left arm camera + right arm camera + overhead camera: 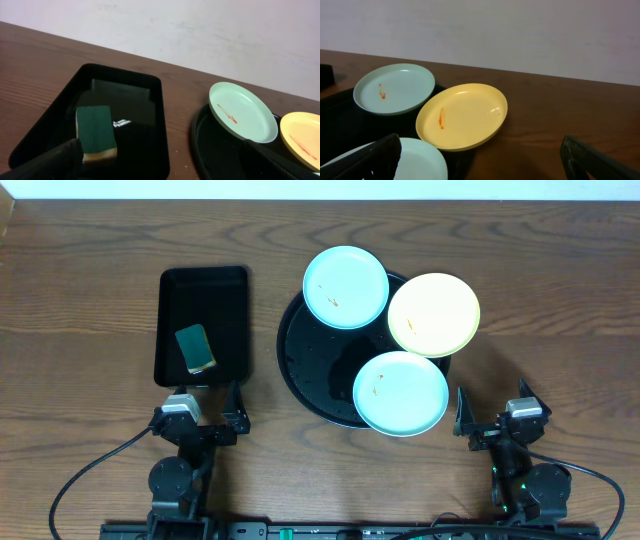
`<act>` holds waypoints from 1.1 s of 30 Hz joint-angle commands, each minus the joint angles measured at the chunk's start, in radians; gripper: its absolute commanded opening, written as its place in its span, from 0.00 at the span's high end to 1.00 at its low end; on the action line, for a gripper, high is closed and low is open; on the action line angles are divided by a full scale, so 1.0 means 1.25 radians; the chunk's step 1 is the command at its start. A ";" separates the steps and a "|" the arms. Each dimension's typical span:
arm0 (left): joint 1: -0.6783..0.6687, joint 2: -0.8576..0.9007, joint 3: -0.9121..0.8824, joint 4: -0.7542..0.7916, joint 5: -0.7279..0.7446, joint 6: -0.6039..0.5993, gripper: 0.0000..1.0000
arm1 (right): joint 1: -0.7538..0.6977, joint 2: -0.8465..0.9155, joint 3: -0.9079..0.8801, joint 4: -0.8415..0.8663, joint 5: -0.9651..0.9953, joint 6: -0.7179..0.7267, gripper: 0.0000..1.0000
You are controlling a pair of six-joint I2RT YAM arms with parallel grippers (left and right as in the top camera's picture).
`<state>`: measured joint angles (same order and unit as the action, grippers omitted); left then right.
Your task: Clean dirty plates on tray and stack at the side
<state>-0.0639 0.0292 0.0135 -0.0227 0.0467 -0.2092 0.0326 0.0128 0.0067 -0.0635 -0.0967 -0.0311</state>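
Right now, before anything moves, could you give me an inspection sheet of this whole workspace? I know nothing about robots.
Surface: brown wooden table; no spills seen.
Job's things: round black tray carries three plates, each overhanging its rim: far mint plate, yellow plate, near mint plate. All three show orange smears; none is stacked at the side yet.
Clutter: rectangular black tray holding a green sponge, left of the round tray.
Pincers: left pincer and right pincer are both open and empty, near the table's front edge.
Cables: left cable and right cable loop from the arm bases, apart from the trays.
Surroundings: plain pale wall; nothing else seen.
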 commanded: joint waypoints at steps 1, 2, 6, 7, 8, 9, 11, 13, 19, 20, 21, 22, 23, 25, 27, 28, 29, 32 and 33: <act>-0.004 0.002 -0.008 -0.038 -0.016 0.004 0.01 | -0.005 0.000 -0.001 -0.003 0.002 -0.006 0.01; -0.004 0.002 -0.008 -0.038 -0.016 0.003 0.01 | -0.005 0.000 -0.001 -0.003 0.002 -0.006 0.01; -0.004 0.002 -0.008 -0.015 0.052 0.003 0.01 | -0.005 0.000 -0.001 -0.003 0.002 -0.006 0.01; -0.004 0.002 -0.008 -0.028 0.061 0.004 0.01 | -0.005 0.000 -0.001 -0.003 0.002 -0.006 0.01; -0.004 0.003 -0.008 -0.032 0.056 0.004 0.01 | -0.005 0.000 -0.001 -0.003 0.002 -0.006 0.01; -0.004 0.005 -0.008 -0.032 0.046 0.004 0.01 | -0.005 0.000 -0.001 -0.003 0.002 -0.006 0.01; -0.004 0.006 -0.007 0.000 0.050 0.001 0.01 | -0.005 0.000 -0.001 -0.003 0.002 -0.006 0.01; -0.004 0.006 0.015 0.034 0.089 -0.035 0.01 | -0.005 0.000 -0.001 -0.003 0.002 -0.006 0.01; -0.004 0.020 0.183 -0.018 0.092 -0.110 0.01 | -0.005 0.000 -0.001 -0.003 0.002 -0.006 0.01; -0.004 0.031 0.222 -0.042 0.092 -0.110 0.01 | -0.005 0.000 -0.001 -0.003 0.002 -0.006 0.01; -0.004 0.046 0.265 -0.070 0.092 -0.110 0.01 | -0.005 0.000 -0.001 -0.003 0.002 -0.006 0.01; -0.004 0.070 0.318 -0.107 0.092 -0.110 0.01 | -0.005 0.000 -0.001 -0.003 0.002 -0.006 0.01; -0.004 0.102 0.380 -0.147 0.092 -0.110 0.01 | -0.005 0.000 -0.001 -0.003 0.002 -0.006 0.01; -0.004 0.172 0.494 -0.221 0.092 -0.109 0.01 | -0.005 0.000 -0.001 -0.003 0.002 -0.006 0.01; -0.004 0.261 0.621 -0.309 0.094 -0.089 0.01 | -0.005 0.000 -0.001 -0.003 0.002 -0.006 0.01; -0.004 0.315 0.693 -0.363 0.095 -0.068 0.01 | -0.005 0.000 -0.001 -0.003 0.002 -0.006 0.01; -0.004 0.371 0.767 -0.423 0.095 -0.045 0.00 | -0.005 0.000 -0.001 -0.003 0.002 -0.006 0.01; -0.004 0.547 0.986 -0.625 0.083 0.018 0.00 | -0.005 0.000 -0.001 -0.003 0.002 -0.006 0.01; -0.004 0.627 1.077 -0.717 0.064 0.027 0.01 | -0.005 0.000 -0.001 -0.003 0.002 -0.006 0.01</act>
<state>-0.0639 0.6231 1.1496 -0.7795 0.1505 -0.2611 0.0326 0.0139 0.0067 -0.0639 -0.0959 -0.0315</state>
